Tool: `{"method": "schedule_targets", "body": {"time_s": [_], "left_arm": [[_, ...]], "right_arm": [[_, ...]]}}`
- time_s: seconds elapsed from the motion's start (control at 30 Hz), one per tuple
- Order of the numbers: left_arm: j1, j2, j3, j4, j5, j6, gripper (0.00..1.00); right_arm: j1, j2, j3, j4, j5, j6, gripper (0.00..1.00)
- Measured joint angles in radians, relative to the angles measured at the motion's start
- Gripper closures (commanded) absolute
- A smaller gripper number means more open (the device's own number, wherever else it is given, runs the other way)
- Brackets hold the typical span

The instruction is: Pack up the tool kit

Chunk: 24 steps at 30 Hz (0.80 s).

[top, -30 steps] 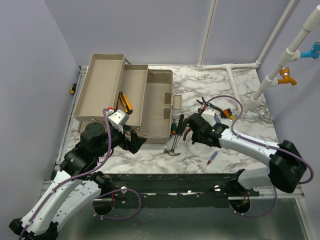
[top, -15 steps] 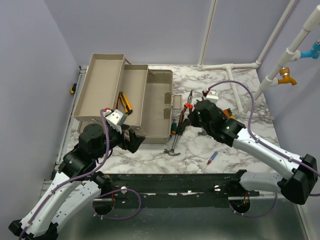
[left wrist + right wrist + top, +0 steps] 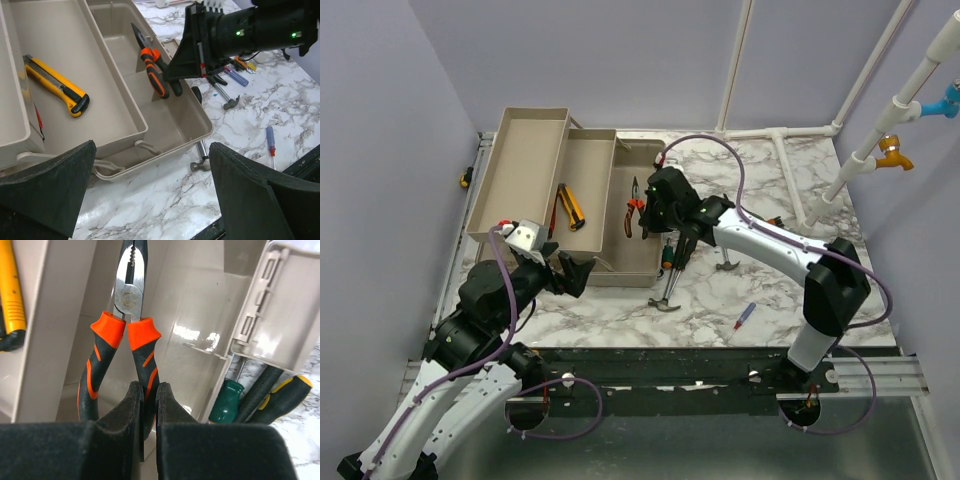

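Black right gripper [image 3: 148, 402] is reaching over the toolbox [image 3: 535, 160], pinching pliers [image 3: 635, 207] pointing nose to 12 o'clock; left gripper [image 3: 576, 272] is gaping.

The top camera is looking down from above the near edge, taking in the whole desk [image 3: 770, 290]. The left wrist camera is facing the toolbox [image 3: 110, 55] obliquely from its near side. The right wrist camera is hanging very close over the pliers [image 3: 129, 297]. All three views are sharing pliers and toolbox.
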<state>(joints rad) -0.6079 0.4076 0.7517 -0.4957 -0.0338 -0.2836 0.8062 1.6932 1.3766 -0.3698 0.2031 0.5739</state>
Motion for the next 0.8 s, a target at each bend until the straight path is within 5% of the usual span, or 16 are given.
{"method": "schedule_targets", "body": {"time_s": [0.2, 0.5, 0.8], "left_arm": [[0.000, -0.001, -0.002, 0.000, -0.001, 0.001, 0.02], [0.000, 0.002, -0.002, 0.000, 0.006, 0.009, 0.02], [0.000, 0.068, -0.002, -0.008, 0.085, 0.027, 0.01]], "right_arm": [[0.008, 0.113, 0.064, -0.037, -0.027, 0.012, 0.96], [0.022, 0.209, 0.111, -0.053, -0.036, 0.047, 0.58], [0.024, 0.043, 0.053, -0.045, 0.016, 0.054, 0.60]]}}
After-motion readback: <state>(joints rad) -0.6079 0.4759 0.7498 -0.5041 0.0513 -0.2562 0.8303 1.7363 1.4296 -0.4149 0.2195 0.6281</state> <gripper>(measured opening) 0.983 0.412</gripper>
